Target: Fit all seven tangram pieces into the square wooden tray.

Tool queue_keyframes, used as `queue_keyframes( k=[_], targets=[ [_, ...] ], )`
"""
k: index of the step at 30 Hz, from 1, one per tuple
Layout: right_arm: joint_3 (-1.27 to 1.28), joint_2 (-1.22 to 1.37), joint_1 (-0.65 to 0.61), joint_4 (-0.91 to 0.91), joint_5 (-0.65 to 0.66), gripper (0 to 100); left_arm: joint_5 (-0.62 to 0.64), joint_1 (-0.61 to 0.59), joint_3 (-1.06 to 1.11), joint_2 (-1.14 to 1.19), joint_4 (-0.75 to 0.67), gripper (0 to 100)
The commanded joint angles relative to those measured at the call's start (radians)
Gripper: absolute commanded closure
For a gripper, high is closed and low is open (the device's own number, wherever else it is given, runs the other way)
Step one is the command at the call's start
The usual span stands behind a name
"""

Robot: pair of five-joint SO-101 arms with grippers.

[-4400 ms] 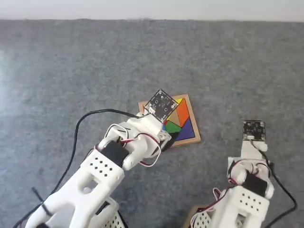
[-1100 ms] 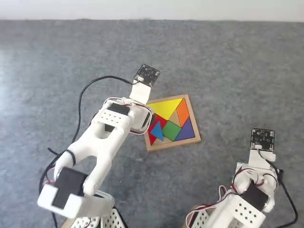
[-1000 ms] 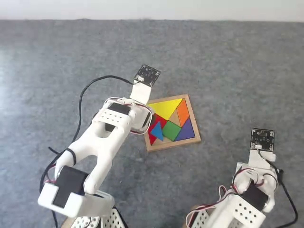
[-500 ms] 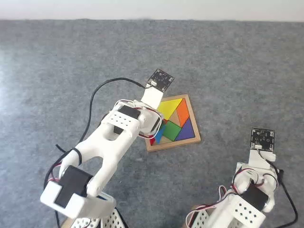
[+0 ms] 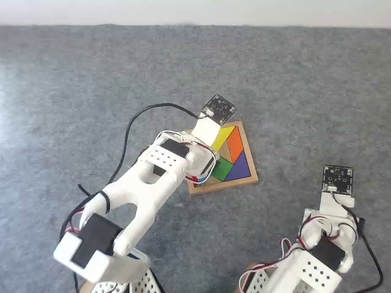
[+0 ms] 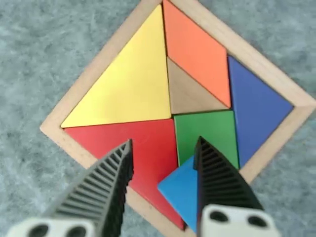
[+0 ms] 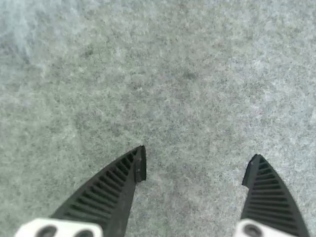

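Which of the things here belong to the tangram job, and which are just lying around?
Job: square wooden tray; yellow triangle, red triangle, orange parallelogram, tan triangle, green square, light blue triangle, dark blue triangle, all in the tray; left gripper, open above it.
Just there: grey mat; black cable; right gripper, open over bare mat.

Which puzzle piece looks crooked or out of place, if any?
The light blue triangle stands out. The other six pieces lie flat inside the tray, with this one askew on top of the red and green ones. The open left gripper hides one edge of the light blue triangle.
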Motion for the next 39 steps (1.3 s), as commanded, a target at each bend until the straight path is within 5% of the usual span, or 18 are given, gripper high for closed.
queue_keyframes(
  k=[1, 21, 27, 31, 39],
  targets=[
    [0.015, -0.021, 0.010, 0.012, 0.017, 69.2, -0.014, 0.025, 0.001, -0.009, 0.018, 81],
    [0.015, -0.021, 0.012, 0.012, 0.017, 69.2, 0.038, -0.002, 0.070, -0.140, -0.009, 81],
    [0.015, -0.021, 0.012, 0.012, 0.012, 70.0, 0.124, -0.098, 0.298, -0.387, -0.221, 84],
    [0.015, -0.021, 0.012, 0.012, 0.012, 81.9, 0.126, -0.157, 0.469, -0.488, -0.462, 92],
    [0.015, -0.025, 0.007, 0.008, 0.012, 89.7, 0.127, -0.141, 0.693, -0.506, -0.914, 94]
  ],
)
